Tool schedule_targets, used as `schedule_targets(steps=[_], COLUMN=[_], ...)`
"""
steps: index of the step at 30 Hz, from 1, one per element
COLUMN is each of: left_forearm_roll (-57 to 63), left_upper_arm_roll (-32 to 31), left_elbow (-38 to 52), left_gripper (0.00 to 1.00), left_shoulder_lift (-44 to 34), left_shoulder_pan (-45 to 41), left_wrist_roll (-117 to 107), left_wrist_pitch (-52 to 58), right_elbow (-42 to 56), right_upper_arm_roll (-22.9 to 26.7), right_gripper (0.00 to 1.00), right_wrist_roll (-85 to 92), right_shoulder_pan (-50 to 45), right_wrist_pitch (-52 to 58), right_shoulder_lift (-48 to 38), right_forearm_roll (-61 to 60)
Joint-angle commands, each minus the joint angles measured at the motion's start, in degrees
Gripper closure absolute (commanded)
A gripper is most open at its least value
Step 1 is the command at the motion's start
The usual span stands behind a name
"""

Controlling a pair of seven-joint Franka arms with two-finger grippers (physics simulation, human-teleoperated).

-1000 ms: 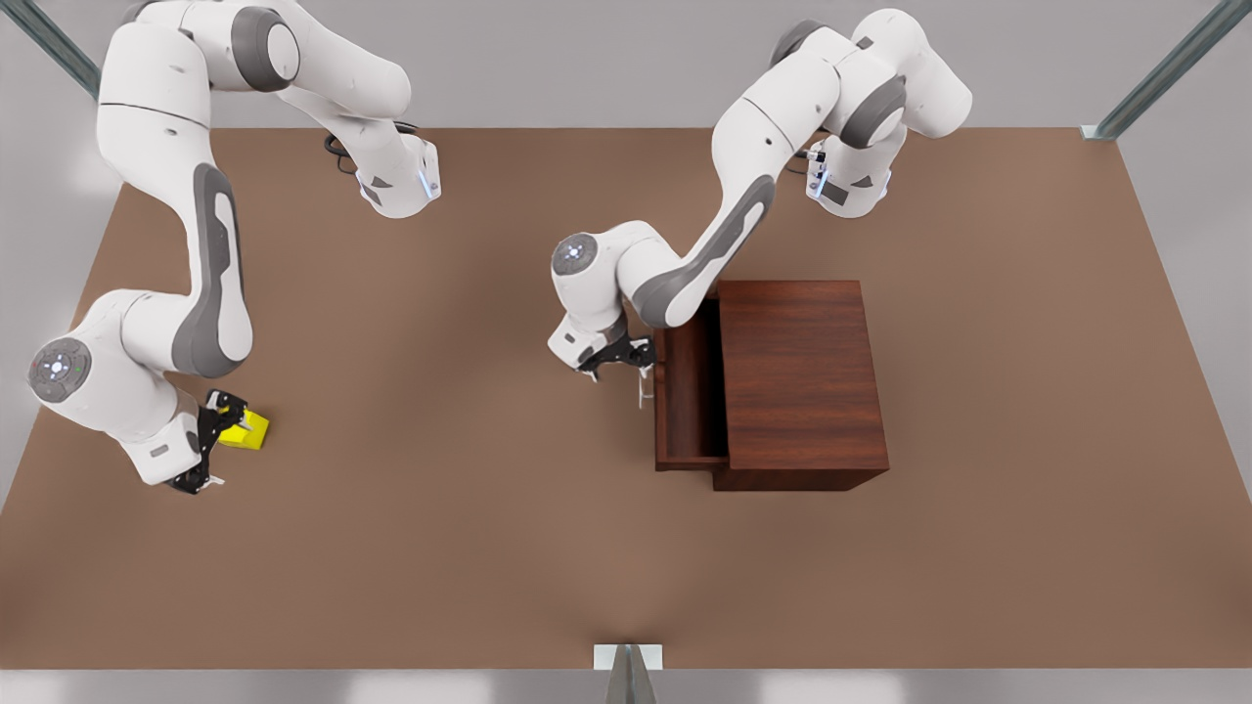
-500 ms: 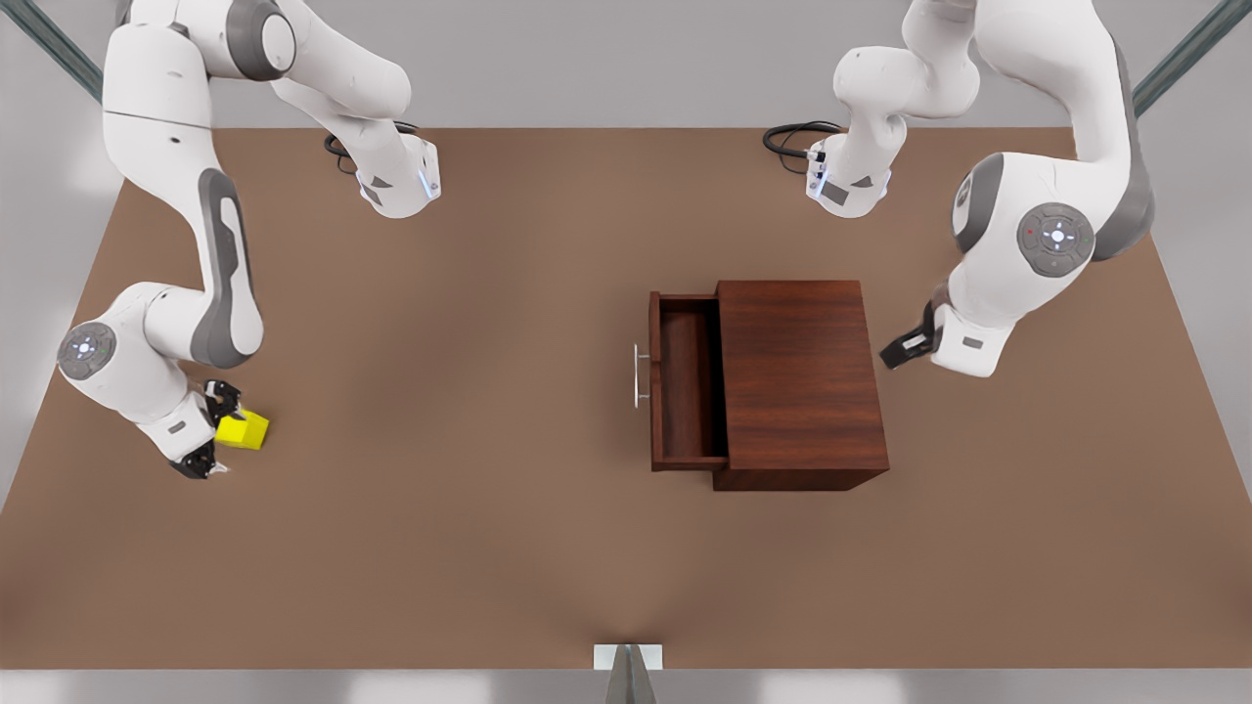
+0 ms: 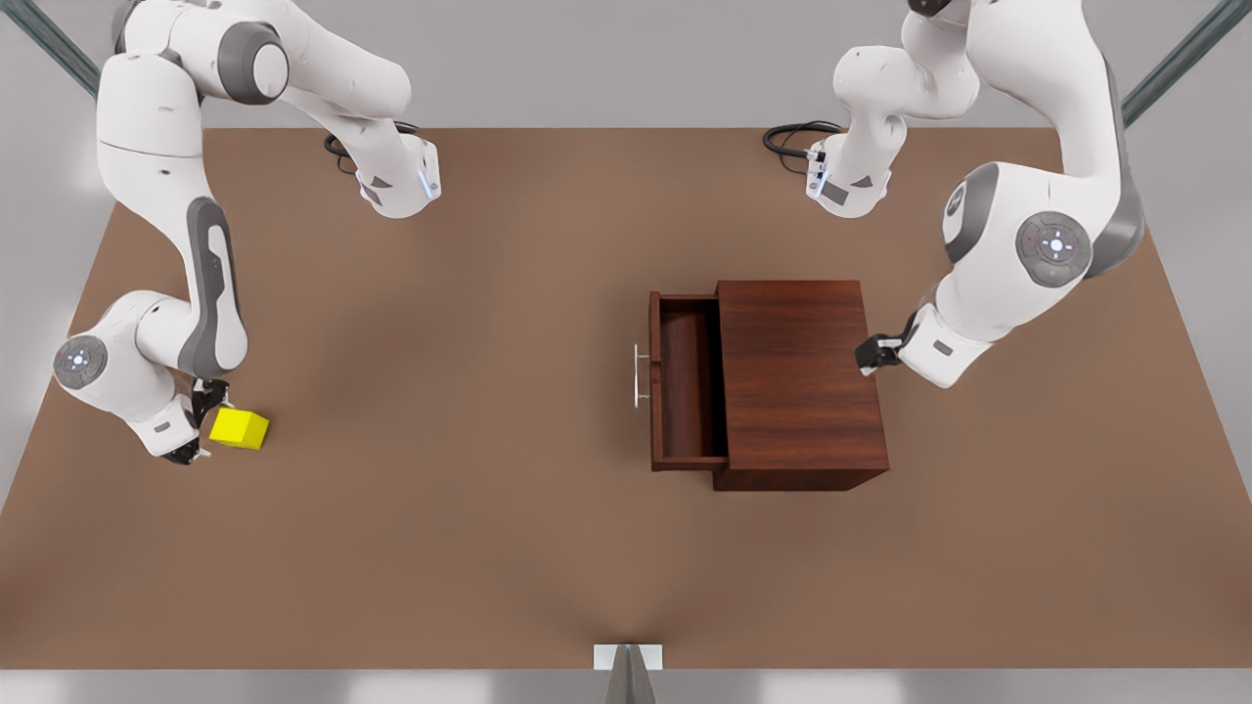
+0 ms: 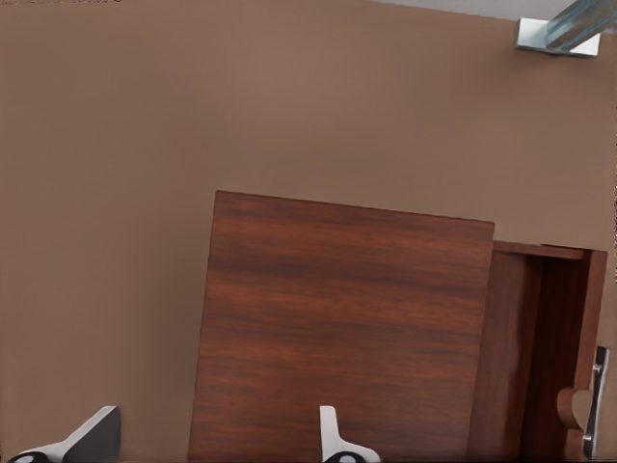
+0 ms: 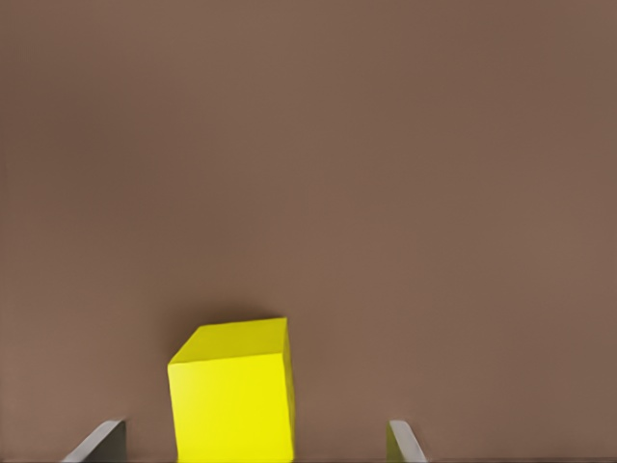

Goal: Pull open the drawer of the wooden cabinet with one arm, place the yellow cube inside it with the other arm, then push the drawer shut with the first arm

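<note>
Straddling yellow cube [image 5: 231, 395], right gripper [image 3: 199, 420] jaws wide (untouched); left gripper [image 3: 873, 354] jaws apart over wooden cabinet [image 3: 797, 376].

A: 2 glossy white arms, grey panels along the links, round grey joint caps with tiny lights.

B: Black cables coil at both bases; each dark pincer has pale fingertips.

A brown tabletop [image 3: 489, 548] lies before pale grey walls [image 3: 587, 59].
</note>
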State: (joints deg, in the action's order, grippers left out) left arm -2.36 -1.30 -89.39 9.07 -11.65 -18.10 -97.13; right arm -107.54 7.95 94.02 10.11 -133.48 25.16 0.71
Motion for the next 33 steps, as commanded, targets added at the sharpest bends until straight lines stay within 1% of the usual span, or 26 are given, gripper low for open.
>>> schedule_targets(steps=[1,12,21,33], left_forearm_roll=[0.1,0.0,0.2,0.2], left_upper_arm_roll=[0.0,0.1,-0.5,-0.5], left_elbow=[0.2,0.6,0.4,0.6], left_gripper=[0.00,0.00,0.00,0.00], left_shoulder_lift=[0.1,0.5,0.2,0.3], left_shoulder_pan=[0.1,0.1,-0.3,-1.0], left_wrist_roll=[14.1,13.7,13.5,11.8], left_wrist_pitch=[0.9,0.5,1.9,2.2], right_elbow=[0.1,0.8,2.4,1.8], right_upper_arm_roll=[0.4,1.5,1.6,1.3], right_gripper=[0.00,0.00,0.00,0.00], right_wrist_roll=[-5.6,-11.9,-11.4,-8.0], right_shoulder_pan=[-0.1,0.3,1.8,3.3], right_wrist_pitch=[0.2,-0.2,-2.3,-4.2], right_shoulder_lift=[0.9,5.3,8.0,10.4], right_forearm_roll=[0.0,0.0,0.6,1.1])
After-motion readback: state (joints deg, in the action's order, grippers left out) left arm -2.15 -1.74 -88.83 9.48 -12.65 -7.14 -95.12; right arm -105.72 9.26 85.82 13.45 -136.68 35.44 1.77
